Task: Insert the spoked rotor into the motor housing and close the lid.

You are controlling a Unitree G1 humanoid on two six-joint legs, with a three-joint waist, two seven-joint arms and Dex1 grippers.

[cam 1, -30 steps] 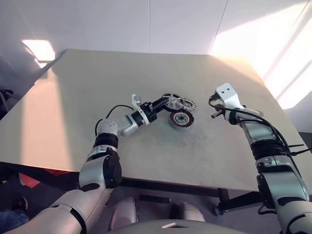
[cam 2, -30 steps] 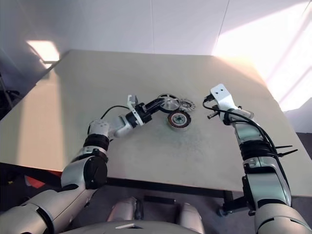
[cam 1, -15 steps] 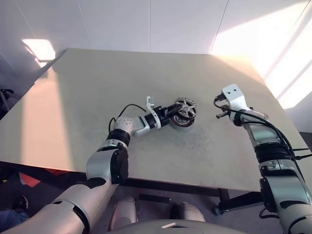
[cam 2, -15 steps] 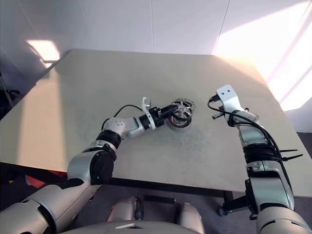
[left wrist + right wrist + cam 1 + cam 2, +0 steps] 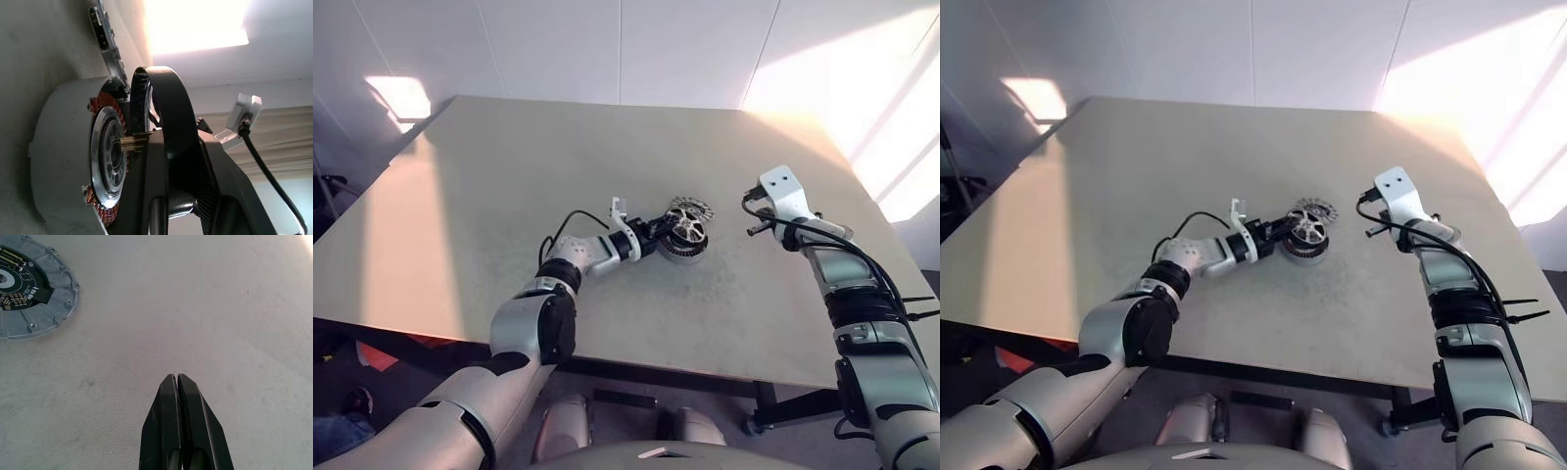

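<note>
My left gripper (image 5: 668, 232) is shut on the rim of the spoked rotor (image 5: 688, 232), a shiny silver wheel. It holds the rotor tilted just over the motor housing (image 5: 677, 254), which sits on the table. In the left wrist view the housing (image 5: 63, 161) shows copper windings and a pale centre. The rotor's rim (image 5: 164, 93) stands close against that open face. Just behind the housing lies the lid (image 5: 693, 208), a flat grey disc that also appears in the right wrist view (image 5: 29, 298). Off to the right of these parts, my right gripper (image 5: 176, 378) is shut and holds nothing above bare table.
The parts sit near the middle of a wide beige table (image 5: 509, 196). Its front edge (image 5: 636, 357) runs close to me. Bright sunlight falls across the far right corner. A black cable runs along my left forearm.
My left gripper has carried the rotor right and down, from beside the lid to just over the housing. The right arm has stayed put. The camera has shifted a little.
</note>
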